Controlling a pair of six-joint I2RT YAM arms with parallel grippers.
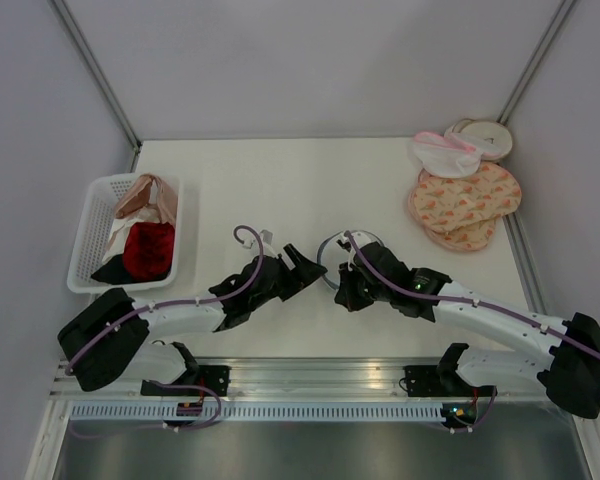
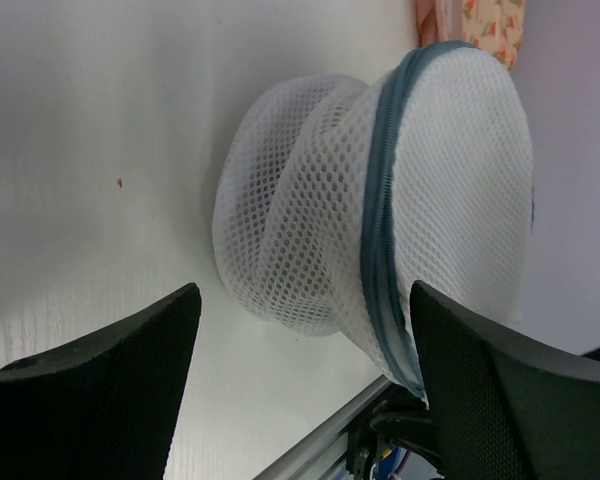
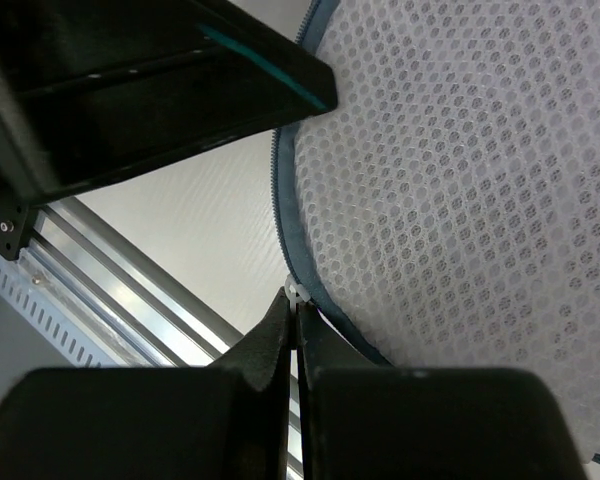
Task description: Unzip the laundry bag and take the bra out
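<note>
Two grippers flank bag [image 2: 310, 200]. Right gripper [image 3: 292, 305] pinched tight, seemingly on small white zip pull [image 3: 296, 291] at bag's rim. Left gripper [image 2: 302, 300] spread wide astride bag, holding nothing. Bra not discernible through mesh. Risks: unbraced bag drags along with pull, or thin tab slips free.

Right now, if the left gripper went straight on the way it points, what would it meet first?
The bag: its mesh side sits dead ahead of the open left gripper, though how far off is unclear.
</note>
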